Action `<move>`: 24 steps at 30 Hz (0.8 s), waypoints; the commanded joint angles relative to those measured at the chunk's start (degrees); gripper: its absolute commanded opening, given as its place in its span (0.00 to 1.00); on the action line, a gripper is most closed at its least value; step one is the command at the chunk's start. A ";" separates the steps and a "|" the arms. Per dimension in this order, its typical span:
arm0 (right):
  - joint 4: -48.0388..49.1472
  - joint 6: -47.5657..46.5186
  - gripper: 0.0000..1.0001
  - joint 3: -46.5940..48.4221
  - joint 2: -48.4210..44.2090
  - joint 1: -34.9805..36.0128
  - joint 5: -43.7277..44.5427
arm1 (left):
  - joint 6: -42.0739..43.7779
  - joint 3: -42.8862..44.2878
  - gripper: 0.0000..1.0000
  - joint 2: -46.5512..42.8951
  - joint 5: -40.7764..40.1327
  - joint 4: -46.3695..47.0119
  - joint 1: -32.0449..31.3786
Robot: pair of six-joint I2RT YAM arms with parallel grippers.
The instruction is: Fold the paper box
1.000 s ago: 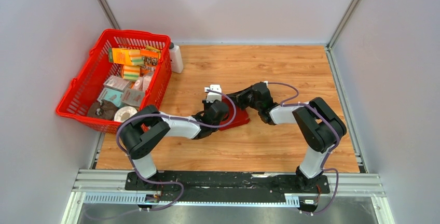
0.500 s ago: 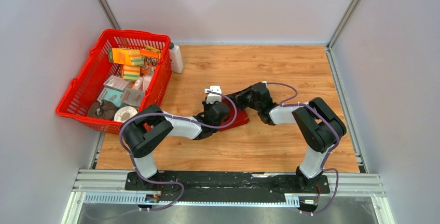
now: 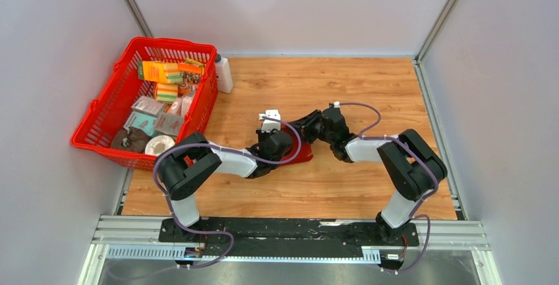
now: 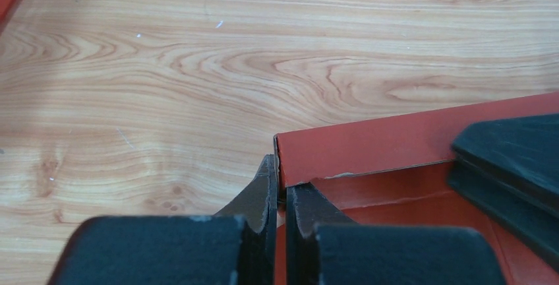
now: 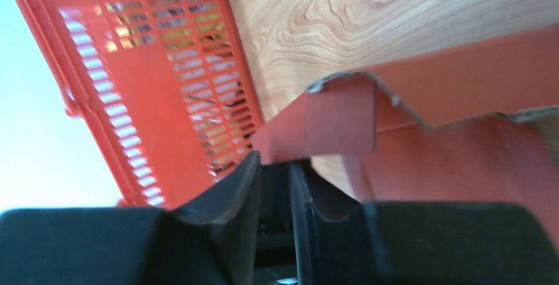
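the wooden worktop [image 3: 369,94] fills the middle of my overhead view, and the red mesh basket [image 3: 173,42] of printed packages sits at its far left corner.

both arms fold inward and meet near the middle of the worktop. the left arm [image 3: 224,159] bends at a raised elbow above its base, and its forearm runs low to the right. the right arm [image 3: 395,159] bends the same way on its side, and its forearm reaches left and a little away from me, so the two wrists almost touch.

the paper box [image 3: 300,155] lies between them, half covered by the wrists from above. it is dark red, partly folded, with one wall standing up from the wood.

the left pincer [image 4: 280,189] is closed down on the near corner of that upright wall, the card edge pinched between its tips. the right pincer [image 5: 275,166] is narrow, with a slim gap showing. a loose flap's lower edge meets its tips, and i cannot tell whether it grips the flap.

a small white bottle [image 3: 223,74] stands just beside the basket's far right corner.
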 commanded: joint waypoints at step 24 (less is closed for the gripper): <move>-47.26 -51.19 0.40 23.72 -8.72 -0.02 6.72 | 0.84 -10.06 0.00 -8.08 -1.54 3.19 1.14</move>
